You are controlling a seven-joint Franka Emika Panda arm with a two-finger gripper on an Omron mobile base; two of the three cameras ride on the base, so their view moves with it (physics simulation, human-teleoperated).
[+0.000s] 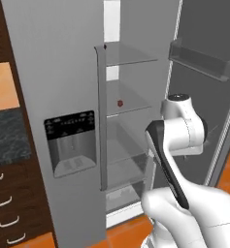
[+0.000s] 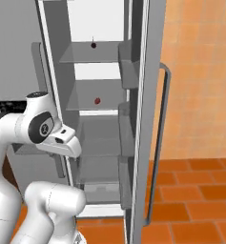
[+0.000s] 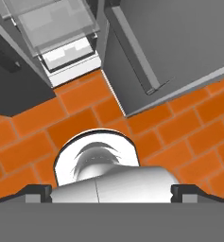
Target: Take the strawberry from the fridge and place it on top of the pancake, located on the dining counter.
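While the fridge (image 1: pixel 73 97) stands with its right-hand door swung wide, the left base view shows clear glass shelves inside. On the middle shelf (image 1: pixel 128 104) sits the strawberry (image 1: pixel 120 102), a tiny red dot near the shelf's centre. The white arm rises from the lower right, with its elbow folded in front of the lower shelves. The strawberry lies above and to the left of that elbow, deeper inside the fridge.

Seen from the right base view, the open compartment faces the camera. A darker round fruit with a thin stem (image 2: pixel 93 45) rests on the top shelf. The strawberry (image 2: pixel 97 100) sits one shelf lower, alone on the glass. The arm's upper joints are at the left, at about the strawberry's height or a little lower, and outside the fridge.

Through the hand view, the camera looks straight down at orange floor tiles (image 3: pixel 33 123) and the foot of the fridge. The tool (image 3: pixel 111 193) has its two dark finger tips spread far apart at the bottom edge, holding nothing. Judging by this, the tool points at the floor, so it must tip up and reach forward to meet the strawberry.
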